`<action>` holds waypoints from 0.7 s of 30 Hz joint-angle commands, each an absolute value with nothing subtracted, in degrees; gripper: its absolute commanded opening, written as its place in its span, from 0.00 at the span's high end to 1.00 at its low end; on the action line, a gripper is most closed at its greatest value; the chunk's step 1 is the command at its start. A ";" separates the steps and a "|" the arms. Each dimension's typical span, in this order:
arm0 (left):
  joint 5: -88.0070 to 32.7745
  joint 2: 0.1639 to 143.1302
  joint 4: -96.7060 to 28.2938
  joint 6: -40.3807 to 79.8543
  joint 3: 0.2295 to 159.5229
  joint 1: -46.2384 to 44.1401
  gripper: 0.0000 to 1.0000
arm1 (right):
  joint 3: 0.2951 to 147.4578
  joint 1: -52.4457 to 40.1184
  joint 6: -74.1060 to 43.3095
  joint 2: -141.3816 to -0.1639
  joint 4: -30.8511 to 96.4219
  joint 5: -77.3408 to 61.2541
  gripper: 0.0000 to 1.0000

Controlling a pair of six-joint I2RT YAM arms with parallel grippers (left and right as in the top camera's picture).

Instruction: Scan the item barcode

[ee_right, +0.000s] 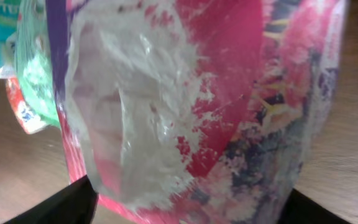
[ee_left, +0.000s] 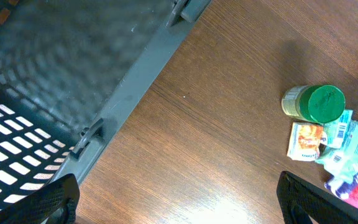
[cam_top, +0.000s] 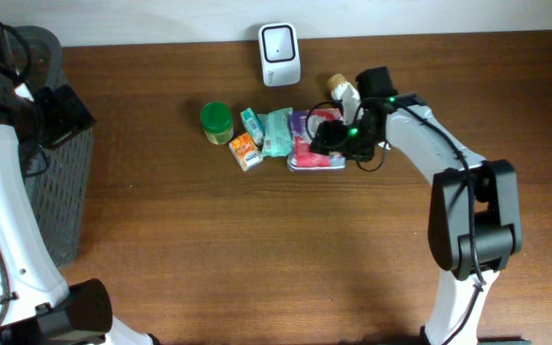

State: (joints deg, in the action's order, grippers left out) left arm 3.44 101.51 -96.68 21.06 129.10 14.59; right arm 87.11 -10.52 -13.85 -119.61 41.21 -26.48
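Note:
A pink and purple plastic bag (ee_right: 229, 93) fills the right wrist view and is held up off the table (cam_top: 257, 249) beside a cluster of items. My right gripper (ee_right: 188, 208) holds the bag (cam_top: 307, 155), one finger pressed against each long edge. From overhead, the right gripper (cam_top: 328, 134) covers the bag's right side. No barcode shows on the bag's upper side. A white scanner (cam_top: 279, 55) stands at the table's back edge. My left gripper (ee_left: 179, 202) hangs wide open and empty over bare wood beside the basket (ee_left: 73, 74).
Left of the bag lie a teal pouch (cam_top: 276, 132), a small green box (cam_top: 251, 123), an orange packet (cam_top: 245, 151) and a green-lidded jar (cam_top: 217, 120). A cork-topped bottle (cam_top: 342, 91) stands behind the right gripper. The dark mesh basket (cam_top: 57, 192) stands at the left edge.

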 commanded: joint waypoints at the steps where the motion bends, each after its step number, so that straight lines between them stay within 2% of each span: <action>1: 3.90 100.27 -96.73 21.85 129.03 14.81 0.01 | 88.12 -13.74 -14.04 -120.05 40.27 -29.32 0.23; 7: 3.90 100.27 -96.73 21.85 129.03 14.81 0.01 | 94.52 -9.78 -14.04 -118.98 45.60 -29.26 0.22; 10: 3.90 100.27 -96.73 21.85 129.03 14.81 0.01 | 94.15 -7.44 -16.84 -119.42 44.66 -24.58 0.21; 20: 3.90 100.27 -96.73 21.85 129.03 14.81 0.01 | 87.92 -10.26 -17.06 -121.49 37.60 -25.02 0.23; 21: 3.90 100.27 -96.73 21.85 129.03 14.81 0.01 | 87.92 -10.63 -17.04 -122.48 37.45 -25.04 0.26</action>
State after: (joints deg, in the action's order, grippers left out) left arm 3.44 101.51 -96.68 21.06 129.10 14.59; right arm 88.68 -9.98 -16.60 -120.44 37.69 -25.47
